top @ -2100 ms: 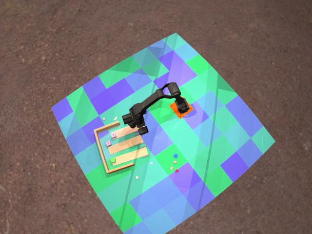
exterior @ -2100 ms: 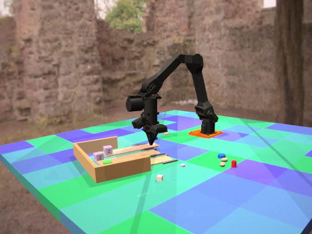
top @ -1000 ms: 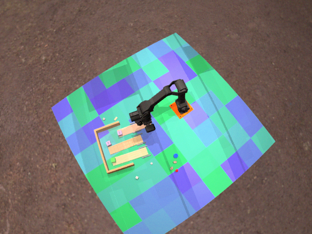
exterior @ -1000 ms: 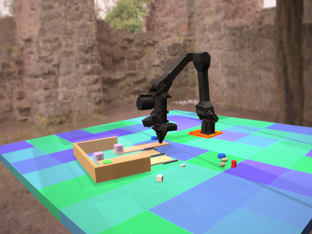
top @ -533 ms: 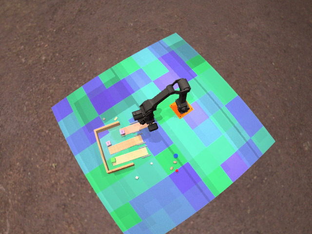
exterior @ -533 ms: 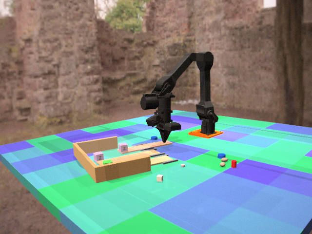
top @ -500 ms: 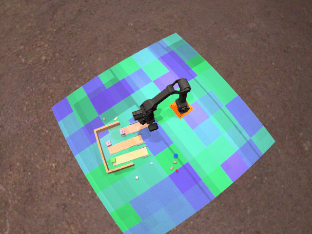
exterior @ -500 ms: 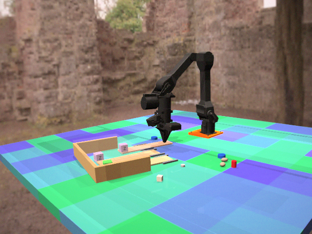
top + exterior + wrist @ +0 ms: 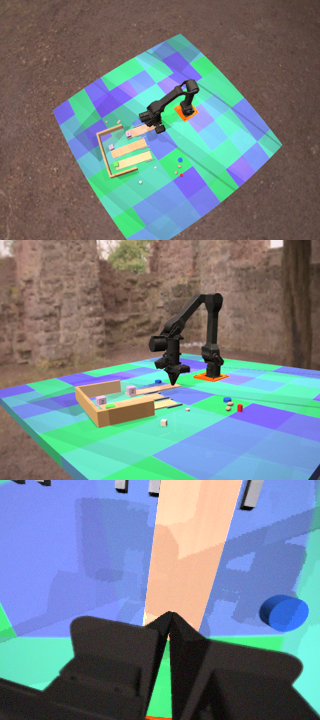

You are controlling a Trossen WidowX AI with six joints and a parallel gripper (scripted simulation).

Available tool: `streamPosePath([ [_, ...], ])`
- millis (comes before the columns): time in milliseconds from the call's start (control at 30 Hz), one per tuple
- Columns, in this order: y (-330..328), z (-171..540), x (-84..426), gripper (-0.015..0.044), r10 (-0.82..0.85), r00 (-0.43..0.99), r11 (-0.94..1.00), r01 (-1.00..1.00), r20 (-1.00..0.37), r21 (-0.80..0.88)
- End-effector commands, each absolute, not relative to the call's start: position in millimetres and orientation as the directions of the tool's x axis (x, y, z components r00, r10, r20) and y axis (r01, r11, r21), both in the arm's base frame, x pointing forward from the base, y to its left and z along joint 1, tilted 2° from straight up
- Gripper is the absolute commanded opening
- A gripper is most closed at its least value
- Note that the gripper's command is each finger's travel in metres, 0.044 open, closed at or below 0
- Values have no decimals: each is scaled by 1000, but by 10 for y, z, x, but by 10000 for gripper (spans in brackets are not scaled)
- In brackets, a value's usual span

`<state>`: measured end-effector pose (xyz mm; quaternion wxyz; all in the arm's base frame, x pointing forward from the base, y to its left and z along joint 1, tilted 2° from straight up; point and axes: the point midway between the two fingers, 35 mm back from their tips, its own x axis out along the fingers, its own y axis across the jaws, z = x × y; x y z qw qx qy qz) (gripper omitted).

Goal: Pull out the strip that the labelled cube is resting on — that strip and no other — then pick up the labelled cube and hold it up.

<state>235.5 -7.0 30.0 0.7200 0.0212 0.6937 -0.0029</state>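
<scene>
A pink cube marked Z [image 9: 128,134] [image 9: 131,390] rests on the far end of a salmon strip [image 9: 140,130] [image 9: 160,389] [image 9: 187,570], whose near end sticks out past its grey guides. My gripper [image 9: 173,384] [image 9: 171,616] is shut, tips down on or just above the salmon strip near its near end; the top view hides the tips. A second pink cube [image 9: 111,146] [image 9: 100,400], also marked Z, stands by the far end of a grid-patterned strip [image 9: 129,148]. A green block [image 9: 116,164] [image 9: 110,405] is at the far end of a pale strip [image 9: 135,159] [image 9: 165,404].
A three-sided wooden wall [image 9: 103,155] [image 9: 129,410] surrounds the far ends. Grey guide rails [image 9: 252,494] flank the strips. A blue disc [image 9: 158,381] [image 9: 285,613] lies beside the salmon strip. Another blue disc [image 9: 180,159] [image 9: 227,399], pebbles and a red cylinder [image 9: 181,175] [image 9: 239,408] lie apart.
</scene>
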Motion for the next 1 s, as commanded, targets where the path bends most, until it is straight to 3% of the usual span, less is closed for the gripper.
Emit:
streamPosePath([
  [0,-63,238,2198,0,26,3,999,32,-1000,26],
  [967,-55,236,2017,0,26,1,999,32,-1000,26],
])
